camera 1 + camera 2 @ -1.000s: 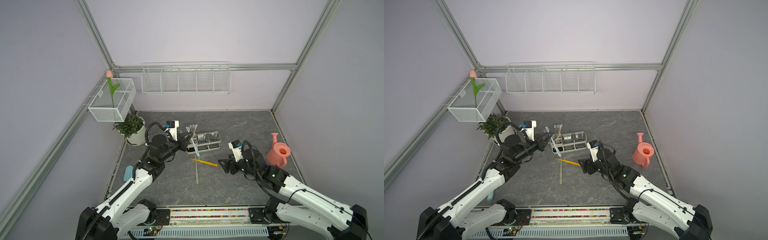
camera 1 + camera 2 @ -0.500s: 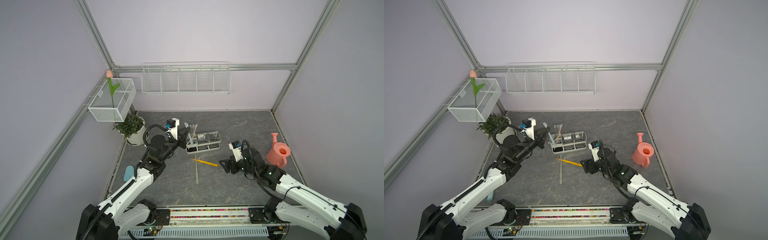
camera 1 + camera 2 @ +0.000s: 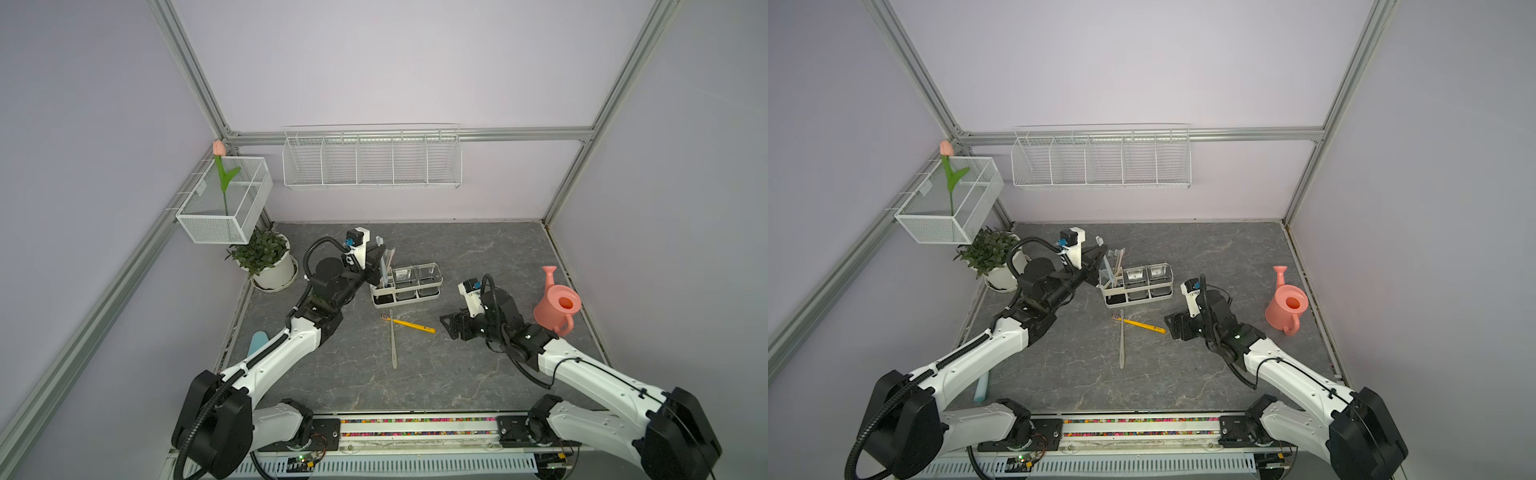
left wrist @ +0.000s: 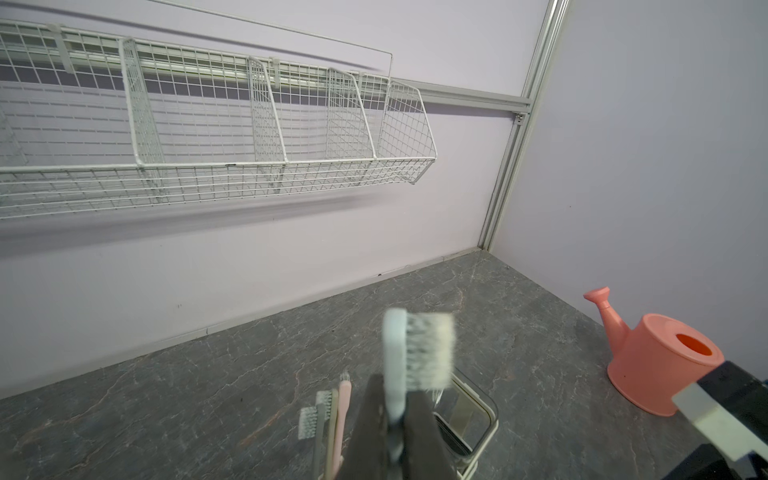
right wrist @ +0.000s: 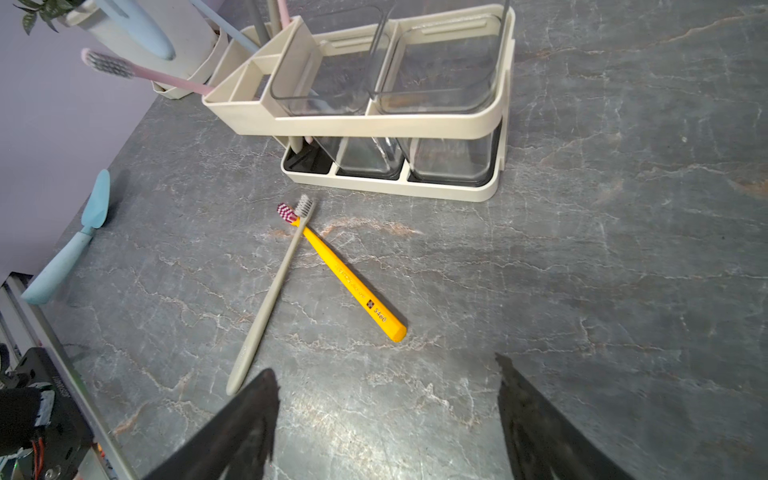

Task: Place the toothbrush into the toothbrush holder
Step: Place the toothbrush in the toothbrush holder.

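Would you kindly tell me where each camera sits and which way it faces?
Top views: high above the robot, looking down at the table; left arm and right arm show.
Left wrist: on left arm, facing the wire wall basket; left gripper shut on blue toothbrush.
Right wrist: on right arm, facing down at the yellow toothbrush; open right gripper.
Shared: all show the toothbrush holder.

Place: a robot test cell staged as a bathroom corner.
Shell: lilac wall panels [image 3: 374, 62] in bare aluminium posts [image 3: 190, 75], grey marble-patterned tabletop [image 3: 478, 257].
Landmark: long white wire basket [image 3: 372, 166] on the back wall.
Below it: cream-white plastic toothbrush holder [image 3: 405, 282], green potted plant [image 3: 266, 259], salmon-pink watering can [image 3: 557, 305].
Beside it: white mesh box [image 3: 224, 199] holding a pink tulip [image 3: 219, 148].
Opposite it: my white-and-black arms [image 3: 282, 349] on a metal rail [image 3: 415, 428].
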Available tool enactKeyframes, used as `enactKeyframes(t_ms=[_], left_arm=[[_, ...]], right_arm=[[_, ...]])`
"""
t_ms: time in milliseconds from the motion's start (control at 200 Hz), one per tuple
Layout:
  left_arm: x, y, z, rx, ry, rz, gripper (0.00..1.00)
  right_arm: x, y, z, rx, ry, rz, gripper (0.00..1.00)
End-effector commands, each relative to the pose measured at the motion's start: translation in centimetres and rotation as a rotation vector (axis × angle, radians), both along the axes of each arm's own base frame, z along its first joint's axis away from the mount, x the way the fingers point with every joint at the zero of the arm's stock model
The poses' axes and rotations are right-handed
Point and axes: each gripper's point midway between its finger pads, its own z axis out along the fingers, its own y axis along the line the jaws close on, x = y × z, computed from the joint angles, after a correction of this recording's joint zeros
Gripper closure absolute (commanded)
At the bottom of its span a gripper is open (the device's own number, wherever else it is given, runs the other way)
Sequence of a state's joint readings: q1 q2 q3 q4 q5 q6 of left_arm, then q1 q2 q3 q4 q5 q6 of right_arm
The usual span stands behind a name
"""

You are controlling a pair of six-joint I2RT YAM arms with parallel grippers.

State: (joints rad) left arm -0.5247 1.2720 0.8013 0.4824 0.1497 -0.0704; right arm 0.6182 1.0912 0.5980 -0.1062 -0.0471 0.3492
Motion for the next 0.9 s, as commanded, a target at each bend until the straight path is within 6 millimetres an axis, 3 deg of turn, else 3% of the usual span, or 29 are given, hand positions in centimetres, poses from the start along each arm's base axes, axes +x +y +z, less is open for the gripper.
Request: enactKeyframes(t_ms=[0,315,895], left_arm=[[0.9,-0.6,1.9,0.010,-0.075,0.003,1.00],[3.1,-1.8,0.0,0.076,-0.055,0.010,1.00],[3.9,-2.7,-1.6,0.102,-0.086,-0.011,1.00]], right_arm=[[0.5,-0.4,-0.5,-0.008,-0.002,0.013,0.15],[1.9,-1.9,-0.6,-0.003,0.018,-0.014,0.14],[3.4,-2.0,-2.2,0.020,0.073,-0.016,0.14]])
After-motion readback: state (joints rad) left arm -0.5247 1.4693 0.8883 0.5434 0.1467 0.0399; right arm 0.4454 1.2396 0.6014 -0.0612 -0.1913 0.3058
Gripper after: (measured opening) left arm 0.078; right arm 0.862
